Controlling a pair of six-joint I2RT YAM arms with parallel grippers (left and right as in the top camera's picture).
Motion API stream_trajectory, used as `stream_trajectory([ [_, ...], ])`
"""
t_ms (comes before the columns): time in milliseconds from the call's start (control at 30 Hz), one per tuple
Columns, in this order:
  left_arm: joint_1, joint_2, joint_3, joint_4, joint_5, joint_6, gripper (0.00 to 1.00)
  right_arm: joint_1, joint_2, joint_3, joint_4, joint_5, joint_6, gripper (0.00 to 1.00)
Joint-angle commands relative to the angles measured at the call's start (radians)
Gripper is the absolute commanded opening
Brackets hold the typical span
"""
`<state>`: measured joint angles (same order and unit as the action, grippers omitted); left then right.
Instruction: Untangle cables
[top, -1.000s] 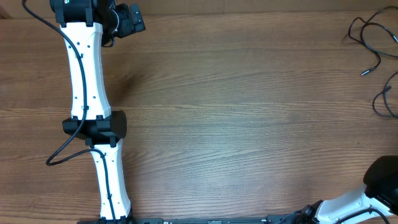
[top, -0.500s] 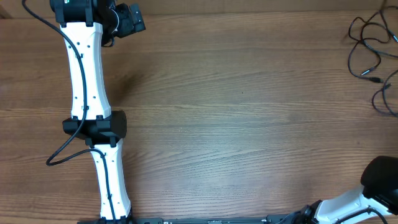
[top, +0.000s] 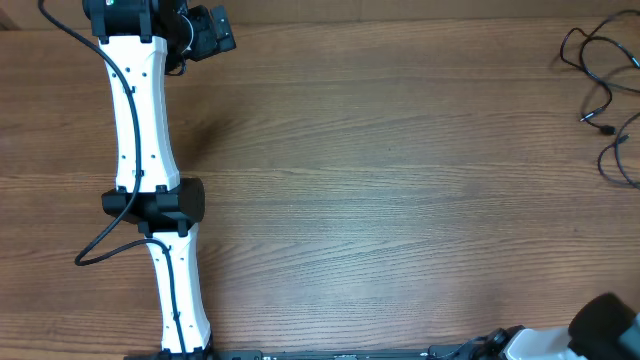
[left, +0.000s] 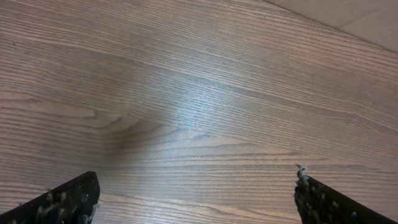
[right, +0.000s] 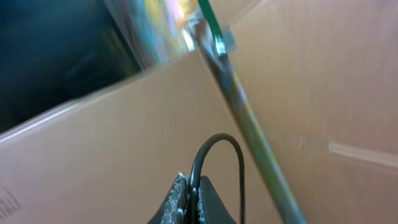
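I am pinching one cable (right: 217, 136) in my right end effector (right: 191, 198); my left end effector (left: 196, 193) is standing wide. Cables (top: 606, 92) are lying at the table's (top: 400, 200) right edge. Pulling risks tightening knots.

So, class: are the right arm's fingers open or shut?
Shut: in the right wrist view the fingers press together, a thin black cable looping out from between them.

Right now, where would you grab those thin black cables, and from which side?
Probably take the cables just behind the loose plug end, coming straight down from above: that strand lies flat on the table, apart from the tangled loops.
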<state>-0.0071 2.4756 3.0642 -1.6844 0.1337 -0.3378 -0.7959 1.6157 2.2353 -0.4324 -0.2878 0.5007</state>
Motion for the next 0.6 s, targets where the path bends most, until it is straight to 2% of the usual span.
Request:
stream_trajectory([
  [0, -0.006, -0.035, 0.021, -0.003, -0.011, -0.006, 1.00, -0.029, -0.055, 0.026, 0.024, 0.006, -0.012, 0.04],
  [100, -0.006, -0.035, 0.021, -0.003, -0.011, -0.006, 1.00, -0.047, -0.071, 0.025, 0.027, 0.006, -0.017, 0.04],
  [133, -0.006, -0.035, 0.021, -0.003, -0.011, -0.006, 1.00, -0.055, -0.068, 0.024, 0.020, 0.013, -0.072, 0.04],
  [333, -0.006, -0.035, 0.021, -0.003, -0.011, -0.006, 1.00, -0.056, -0.036, 0.022, -0.084, 0.143, -0.118, 0.04],
  [467, -0.006, -0.035, 0.021, -0.003, -0.011, -0.006, 1.00, -0.057, -0.024, 0.022, -0.040, 0.149, -0.127, 0.04],
  [567, -0.006, -0.035, 0.021, -0.003, -0.011, -0.006, 1.00, -0.058, -0.024, 0.022, -0.079, 0.173, -0.197, 0.04],
])
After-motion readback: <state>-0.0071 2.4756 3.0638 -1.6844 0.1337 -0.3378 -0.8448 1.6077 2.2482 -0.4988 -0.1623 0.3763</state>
